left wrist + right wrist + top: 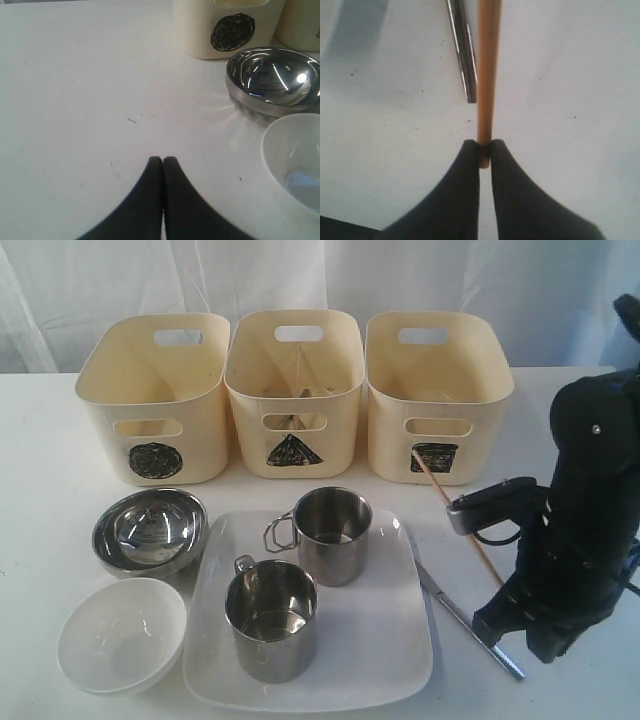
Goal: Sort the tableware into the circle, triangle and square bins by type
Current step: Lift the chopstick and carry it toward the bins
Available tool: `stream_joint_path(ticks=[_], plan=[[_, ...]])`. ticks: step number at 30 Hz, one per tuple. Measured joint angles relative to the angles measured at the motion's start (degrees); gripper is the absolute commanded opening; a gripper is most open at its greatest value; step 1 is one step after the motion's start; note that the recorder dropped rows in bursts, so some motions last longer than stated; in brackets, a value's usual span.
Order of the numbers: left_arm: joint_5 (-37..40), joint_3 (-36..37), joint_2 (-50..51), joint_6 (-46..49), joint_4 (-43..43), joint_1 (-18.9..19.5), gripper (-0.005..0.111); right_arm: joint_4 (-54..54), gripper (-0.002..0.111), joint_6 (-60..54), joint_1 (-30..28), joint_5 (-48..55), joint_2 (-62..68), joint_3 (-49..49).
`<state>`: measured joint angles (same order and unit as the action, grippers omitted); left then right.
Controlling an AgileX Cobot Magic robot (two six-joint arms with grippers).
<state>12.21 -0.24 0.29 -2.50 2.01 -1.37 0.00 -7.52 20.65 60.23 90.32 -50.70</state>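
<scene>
White table (40, 440) fills the exterior frame. Three cream bins sit in a row across the top: circle bin (155, 390) upper left, triangle bin (293, 385) top centre, square bin (438, 390) upper right. Black right arm (580, 530) is at the right edge. White square plate (380, 640) is at bottom centre with both steel mugs standing upright on it: front mug (271, 620) and rear mug (332, 535). Steel bowl (150, 532) is at left centre, just left of the plate. White bowl (120, 635) is at lower left, below the steel bowl. Steel cutlery piece (470, 620) lies diagonally on the table just right of the plate. Wooden chopstick (455, 515) slants from the square bin's front down toward the arm. Right gripper (484, 147) is clenched on the chopstick end, with the cutlery alongside. Left gripper (162, 161) has its fingers pressed together on nothing, over bare table near both bowls.
</scene>
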Motion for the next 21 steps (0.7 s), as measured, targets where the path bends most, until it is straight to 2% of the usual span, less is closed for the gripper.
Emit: stream_joint_path(ticks=[7,18,21], plan=[[0.0,0.0,0.0,0.0,0.0,0.0,0.000,1.0,0.000,-2.6,0.0,-7.0,-7.4,0.0],[0.0,0.0,0.0,0.0,0.0,0.0,0.000,8.8,0.000,-8.6,0.0,-40.7,-9.6,0.0],[0.0,0.0,0.0,0.0,0.0,0.0,0.000,9.0,0.000,-8.7,0.0,-47.3,-9.1,-1.2]])
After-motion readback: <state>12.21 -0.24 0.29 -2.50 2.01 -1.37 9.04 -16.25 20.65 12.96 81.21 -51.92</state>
